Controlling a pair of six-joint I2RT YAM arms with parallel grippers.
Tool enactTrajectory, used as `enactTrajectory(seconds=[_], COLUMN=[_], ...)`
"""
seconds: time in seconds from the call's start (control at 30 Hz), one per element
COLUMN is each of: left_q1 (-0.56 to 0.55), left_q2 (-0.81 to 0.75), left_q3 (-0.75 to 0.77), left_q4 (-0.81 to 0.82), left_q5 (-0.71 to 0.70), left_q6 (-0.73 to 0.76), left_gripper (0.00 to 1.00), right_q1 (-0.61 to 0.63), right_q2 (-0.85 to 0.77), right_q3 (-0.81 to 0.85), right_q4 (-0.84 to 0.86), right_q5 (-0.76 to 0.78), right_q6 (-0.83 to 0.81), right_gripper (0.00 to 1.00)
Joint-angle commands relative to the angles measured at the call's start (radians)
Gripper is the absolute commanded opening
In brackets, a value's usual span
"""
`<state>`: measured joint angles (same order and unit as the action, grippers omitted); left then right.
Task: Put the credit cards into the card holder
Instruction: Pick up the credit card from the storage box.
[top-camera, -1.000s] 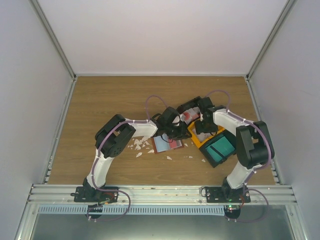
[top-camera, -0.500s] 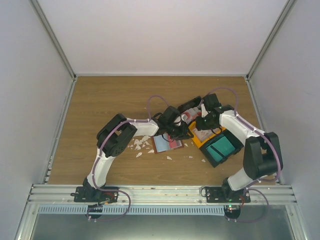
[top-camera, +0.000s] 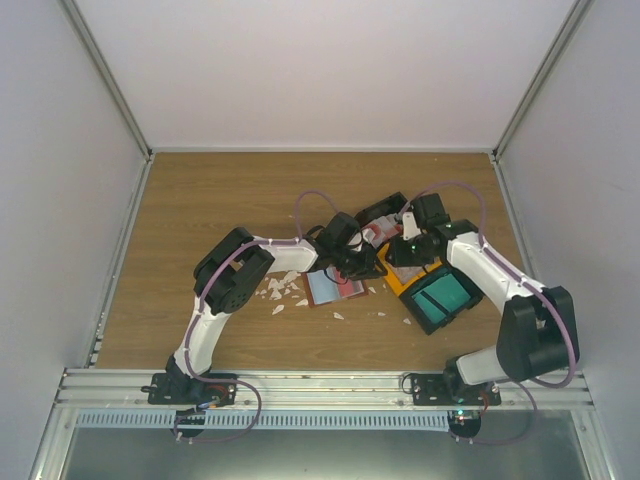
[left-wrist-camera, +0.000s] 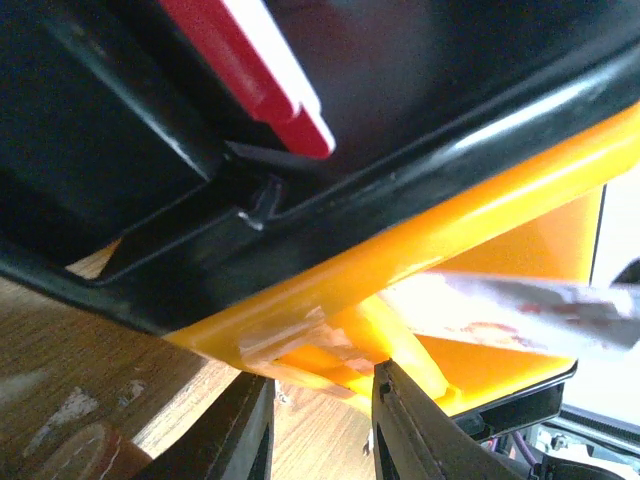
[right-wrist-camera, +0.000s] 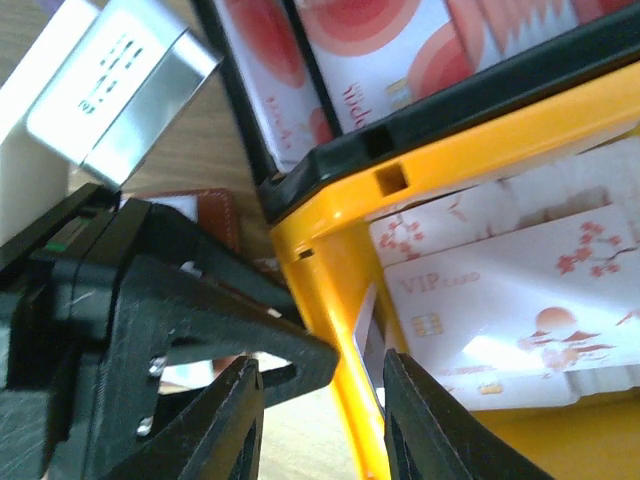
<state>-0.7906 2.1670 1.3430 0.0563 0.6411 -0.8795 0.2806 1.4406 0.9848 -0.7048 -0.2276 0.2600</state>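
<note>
right arm's the only real mover this past second: elbow swung out wide, jaws narrowing. left arm sat put. my left hand is partly closed low at the yellow bin's wall, probably holding it. i'd guess it's there to steady the bin. the card holder lies open on the desk. credit cards lie in the yellow bin. my right hand straddles that bin's wall with an upright card edge between the jaws, probably for a pick. can't tell if it's gripping.

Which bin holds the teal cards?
The near black bin; the yellow bin holds pale cards, the far black bin red-and-white cards.
</note>
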Motion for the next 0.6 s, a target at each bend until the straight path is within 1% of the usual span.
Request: enactTrajectory(seconds=[0.0,0.1,0.13,0.27,0.43,0.57], left_q1=[-0.005,-0.005,-0.005,-0.005,-0.004,-0.004], left_q2=[0.029,0.025,0.024,0.02,0.017,0.016], left_q3=[0.019,0.017,0.016,0.015,0.014,0.015], left_q4=[0.032,0.03,0.03,0.03,0.029,0.028], left_q5=[-0.059,-0.061,-0.062,-0.063,-0.065,-0.063], left_q6=[0.01,0.013,0.013,0.013,0.013,0.015], left_gripper=[0.3,0.3,0.3,0.3,0.3,0.3], right_q1=[0.012,0.012,0.011,0.011,0.011,0.012], right_q2=[-0.011,-0.018,-0.022,-0.028,-0.02,-0.006], right_q3=[-0.055,-0.066,-0.068,-0.075,-0.077,-0.083], right_q4=[-0.068,-0.064,-0.061,-0.045,-0.034,-0.017], right_q5=[-0.084,-0.076,-0.072,-0.072,-0.023,-0.03], right_q6=[0.046,0.073,0.085,0.104,0.081,0.042], right_gripper=[0.33,0.25,0.24,0.23,0.39,0.42])
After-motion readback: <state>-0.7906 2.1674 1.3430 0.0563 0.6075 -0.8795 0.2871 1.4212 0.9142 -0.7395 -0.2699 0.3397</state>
